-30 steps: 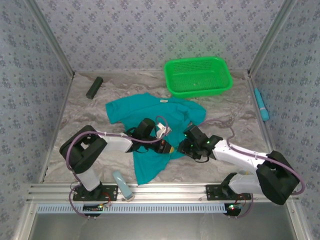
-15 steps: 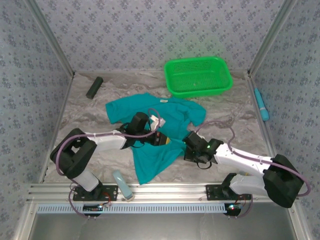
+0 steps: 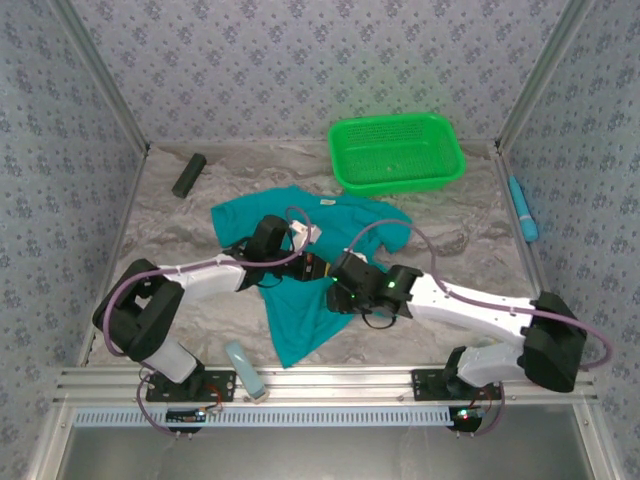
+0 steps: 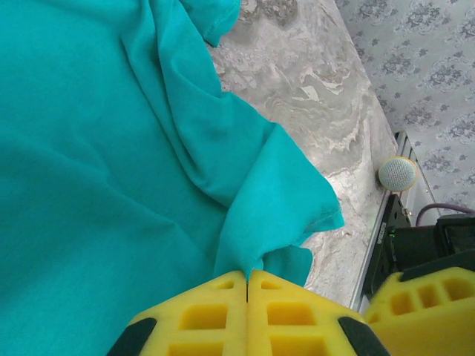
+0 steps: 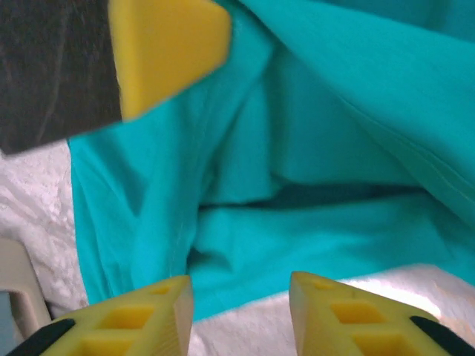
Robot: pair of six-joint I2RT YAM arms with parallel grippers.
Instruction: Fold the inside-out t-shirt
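Since a second earlier, the right gripper had swung left over the plain teal cloth t-shirt, which lay mid-way on the marbled grey table. At the left wrist, the left gripper was clenched on a shirt fold. At the right wrist, the jaws stood apart, empty, just above the shirt.

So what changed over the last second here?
The right claw swung left over the teal cloth t-shirt, jaws open, beside the left claw, which shifted farther away and leftward, still pinching a fold. The green plastic mesh basket stayed put.
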